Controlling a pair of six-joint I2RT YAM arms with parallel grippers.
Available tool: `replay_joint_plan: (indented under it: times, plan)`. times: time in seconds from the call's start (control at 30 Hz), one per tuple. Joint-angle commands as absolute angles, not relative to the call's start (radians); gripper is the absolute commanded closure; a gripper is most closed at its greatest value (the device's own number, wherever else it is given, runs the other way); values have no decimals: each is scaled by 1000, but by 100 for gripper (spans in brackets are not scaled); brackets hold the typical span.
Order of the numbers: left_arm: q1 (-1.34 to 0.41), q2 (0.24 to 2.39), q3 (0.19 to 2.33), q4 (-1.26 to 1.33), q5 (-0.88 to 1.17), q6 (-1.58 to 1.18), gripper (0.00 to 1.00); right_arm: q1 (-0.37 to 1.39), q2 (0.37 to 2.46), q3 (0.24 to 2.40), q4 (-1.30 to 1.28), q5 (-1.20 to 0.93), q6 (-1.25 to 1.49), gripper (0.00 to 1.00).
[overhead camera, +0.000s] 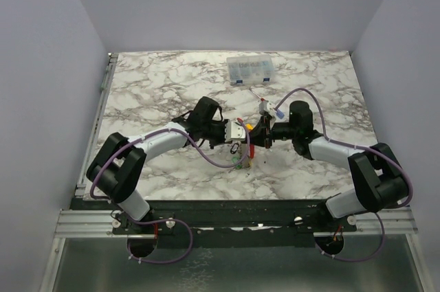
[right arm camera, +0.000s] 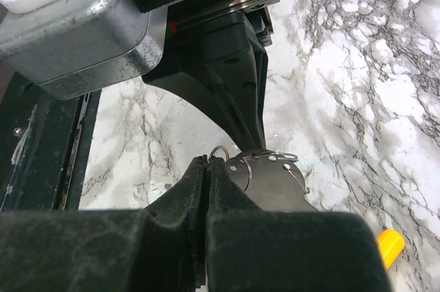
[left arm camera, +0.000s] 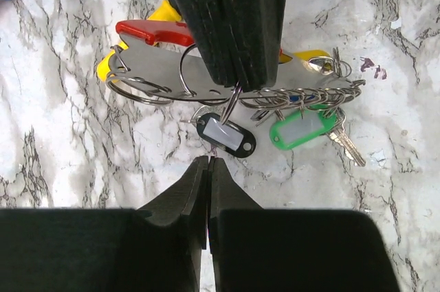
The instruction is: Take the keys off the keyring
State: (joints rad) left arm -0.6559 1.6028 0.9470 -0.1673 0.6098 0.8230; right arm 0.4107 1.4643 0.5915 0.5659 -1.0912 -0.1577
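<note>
The keyring (left arm camera: 158,75), a silvery plate with a red band, hangs above the table. It also shows in the right wrist view (right arm camera: 275,185). The keys hang from small rings under it: a black-tagged one (left arm camera: 225,134), a green-tagged one (left arm camera: 299,129) and a bare silvery one (left arm camera: 347,146). My right gripper (right arm camera: 207,161) is shut on a thin wire ring at the plate's edge; it comes in from the top of the left wrist view (left arm camera: 237,79). My left gripper (left arm camera: 208,161) is shut just below the black tag, apparently holding nothing. In the top view both grippers (overhead camera: 237,134) (overhead camera: 258,134) meet mid-table.
A pair of yellow-handled pliers (left arm camera: 165,12) lies on the marble under the keyring. A blue-and-red-handled screwdriver (overhead camera: 271,108) lies just behind the grippers. A clear plastic parts box (overhead camera: 252,70) stands at the back of the table. White walls close in the sides.
</note>
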Motion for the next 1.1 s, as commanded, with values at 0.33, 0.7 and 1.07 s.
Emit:
replay_joint_plan:
  times: [0.33,0.7,1.07]
  plan:
    - [-668,1586,939,-191,505,763,50,338,1385,600,360,-975,-167,99]
    - [-754,1739,1026,-137,371,699,48,289,1320,589,223,-923,-145,99]
    - [-756,1823,1090,-91,341,618,49,279,1284,560,189,-900,-123,99]
